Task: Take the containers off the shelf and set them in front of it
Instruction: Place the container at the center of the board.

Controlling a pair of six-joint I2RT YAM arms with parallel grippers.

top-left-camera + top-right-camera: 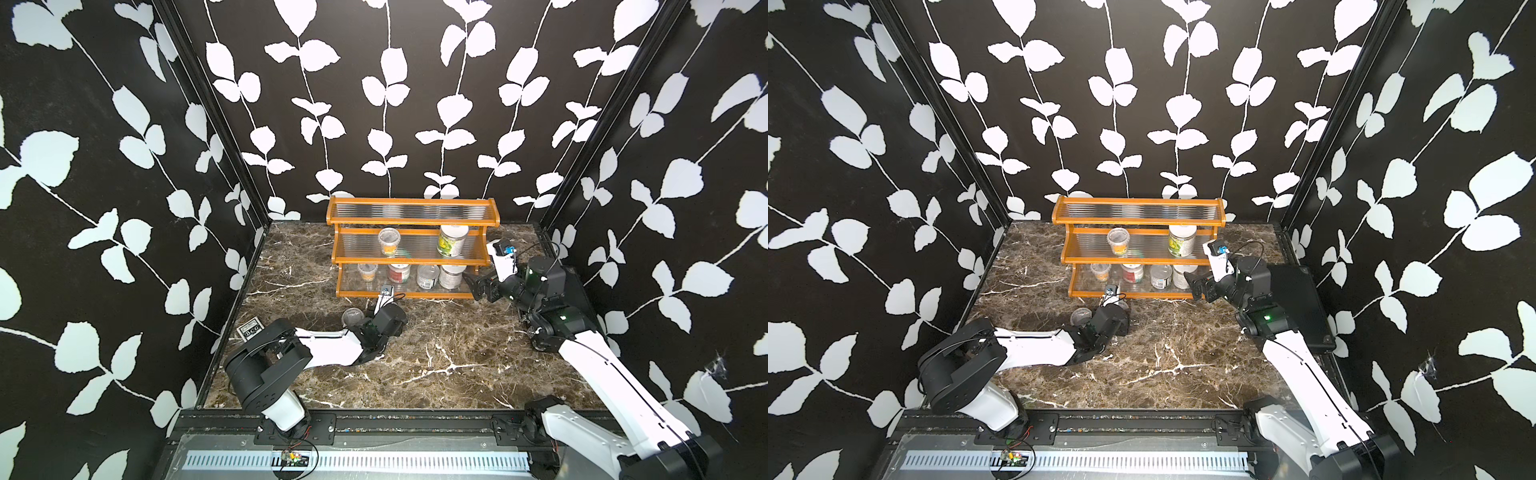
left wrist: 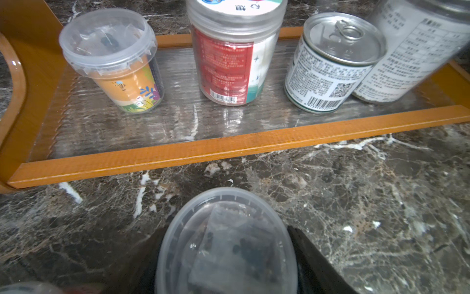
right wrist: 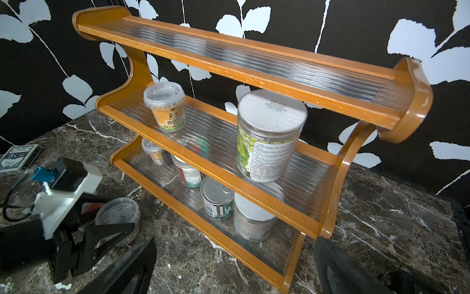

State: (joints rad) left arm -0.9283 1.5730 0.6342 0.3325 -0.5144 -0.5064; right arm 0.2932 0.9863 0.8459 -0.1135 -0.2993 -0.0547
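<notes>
The shelf [image 1: 411, 222] stands at the back of the marble table. Its middle tier holds a clear cup [image 1: 389, 240] and a green-labelled jar [image 1: 452, 241]. On the bottom tier stand a clear cup [image 2: 112, 61], a red-labelled jar [image 2: 229, 56], a tin can [image 2: 330, 63] and a white jar [image 2: 417, 51]. My left gripper [image 2: 226, 229] is shut on a clear lidded cup [image 3: 118, 216], low over the table just in front of the shelf. Another lidded cup [image 1: 353, 318] stands on the table left of that gripper. My right gripper [image 1: 473, 286] hangs open and empty at the shelf's lower right end.
A black-and-white card box [image 1: 249, 331] lies by the left wall. A flat black case [image 1: 1304, 299] lies along the right wall under my right arm. Patterned walls close in the table on three sides.
</notes>
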